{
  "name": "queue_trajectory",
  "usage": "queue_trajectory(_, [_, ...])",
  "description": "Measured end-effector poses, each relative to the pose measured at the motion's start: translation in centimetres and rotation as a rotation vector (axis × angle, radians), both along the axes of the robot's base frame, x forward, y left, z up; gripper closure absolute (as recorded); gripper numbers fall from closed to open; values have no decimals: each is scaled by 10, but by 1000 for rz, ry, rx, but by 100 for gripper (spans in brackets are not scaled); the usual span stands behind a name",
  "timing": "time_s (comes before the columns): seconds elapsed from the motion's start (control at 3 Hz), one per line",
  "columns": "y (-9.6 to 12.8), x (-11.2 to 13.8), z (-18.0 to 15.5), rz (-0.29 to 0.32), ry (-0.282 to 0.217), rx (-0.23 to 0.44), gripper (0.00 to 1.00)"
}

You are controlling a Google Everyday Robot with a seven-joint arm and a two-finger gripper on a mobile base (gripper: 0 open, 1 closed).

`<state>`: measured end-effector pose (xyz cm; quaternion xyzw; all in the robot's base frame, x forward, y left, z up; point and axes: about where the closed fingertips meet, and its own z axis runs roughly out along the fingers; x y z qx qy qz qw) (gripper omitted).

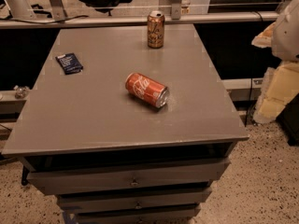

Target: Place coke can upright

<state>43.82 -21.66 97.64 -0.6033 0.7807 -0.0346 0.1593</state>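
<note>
The coke can is red with white script and a silver end. It lies on its side near the middle of the grey table top, its silver end turned to the front right. My gripper shows as a pale white and beige shape at the right edge of the view, beyond the table's right side. It is well apart from the can and holds nothing that I can see.
A brown-gold can with a silver top stands upright near the table's far edge. A dark blue packet lies flat at the far left. Drawers sit below the table's front edge. Speckled floor lies to the right.
</note>
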Motion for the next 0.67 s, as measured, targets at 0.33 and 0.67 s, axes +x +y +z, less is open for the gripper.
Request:
queue_trajectory(0.33, [2, 1, 2, 3, -8, 9, 0])
queue_trajectory(0.67, [32, 11, -2, 5, -28, 75, 0])
